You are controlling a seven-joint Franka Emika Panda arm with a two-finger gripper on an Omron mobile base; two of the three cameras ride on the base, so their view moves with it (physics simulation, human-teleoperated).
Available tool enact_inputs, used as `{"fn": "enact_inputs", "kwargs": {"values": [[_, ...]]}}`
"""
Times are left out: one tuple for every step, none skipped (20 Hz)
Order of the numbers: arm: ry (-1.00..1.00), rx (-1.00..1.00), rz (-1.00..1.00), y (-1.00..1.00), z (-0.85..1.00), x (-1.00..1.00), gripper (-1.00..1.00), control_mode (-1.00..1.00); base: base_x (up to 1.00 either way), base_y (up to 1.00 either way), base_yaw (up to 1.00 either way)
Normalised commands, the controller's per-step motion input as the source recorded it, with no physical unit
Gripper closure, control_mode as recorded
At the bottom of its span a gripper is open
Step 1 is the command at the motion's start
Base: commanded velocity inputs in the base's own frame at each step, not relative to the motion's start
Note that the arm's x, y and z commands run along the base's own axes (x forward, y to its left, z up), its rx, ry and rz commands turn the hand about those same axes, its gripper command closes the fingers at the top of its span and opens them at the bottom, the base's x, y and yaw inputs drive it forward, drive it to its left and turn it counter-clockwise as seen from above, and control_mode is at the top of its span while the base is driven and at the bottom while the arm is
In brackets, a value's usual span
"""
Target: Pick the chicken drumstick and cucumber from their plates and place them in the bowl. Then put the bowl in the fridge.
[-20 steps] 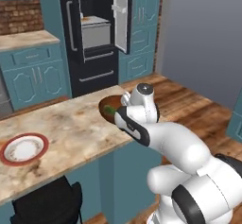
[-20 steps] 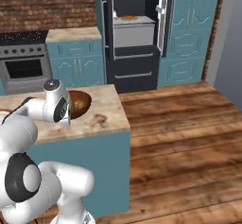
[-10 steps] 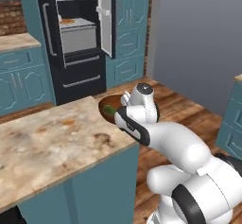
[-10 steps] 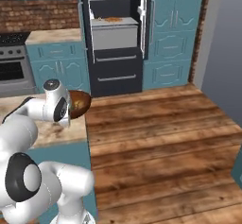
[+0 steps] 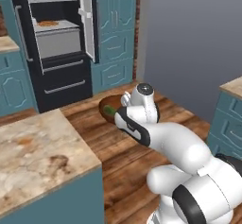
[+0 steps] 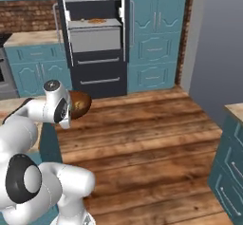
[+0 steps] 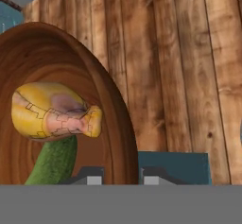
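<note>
Arm [image 6: 28, 119] at left, hand dark-jointed, bowl [image 6: 79, 103] held up just right of hand, above wood floor [image 6: 142, 138]. Fingers hidden behind hand; grip itself not visible. Fridge [image 6: 92, 34] well beyond bowl, doors open, flat orange item [image 6: 97, 21] on shelf. Teal cabinets [image 6: 154, 29] right of fridge.

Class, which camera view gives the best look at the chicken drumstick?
The hand view: the chicken drumstick lies large and unobstructed inside the bowl, on the cucumber. In both base views the bowl is small and partly behind the arm, and the drumstick cannot be made out.
</note>
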Motion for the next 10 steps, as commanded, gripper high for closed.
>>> {"fn": "enact_inputs", "kwargs": {"values": [[0.00, 0.00, 0.00, 0.00, 0.00, 0.00, 1.00, 1.00, 0.67, -0.57, 0.00], [0.00, 0.00, 0.00, 0.00, 0.00, 0.00, 1.00, 1.00, 0.69, -0.55, 0.00], [0.00, 0.00, 0.00, 0.00, 0.00, 0.00, 1.00, 1.00, 0.75, -0.51, 0.00], [0.00, 0.00, 0.00, 0.00, 0.00, 0.00, 1.00, 1.00, 0.78, -0.47, 0.02], [0.00, 0.00, 0.00, 0.00, 0.00, 0.00, 1.00, 1.00, 0.78, -0.44, 0.05], [0.00, 0.00, 0.00, 0.00, 0.00, 0.00, 1.00, 1.00, 0.78, -0.42, 0.07], [0.00, 0.00, 0.00, 0.00, 0.00, 0.00, 1.00, 1.00, 0.80, -0.38, 0.09], [0.00, 0.00, 0.00, 0.00, 0.00, 0.00, 1.00, 1.00, 0.84, -0.33, 0.11], [0.00, 0.00, 0.00, 0.00, 0.00, 0.00, 1.00, 1.00, 0.87, -0.25, 0.15], [0.00, 0.00, 0.00, 0.00, 0.00, 0.00, 1.00, 1.00, 0.87, -0.24, 0.16]]}}
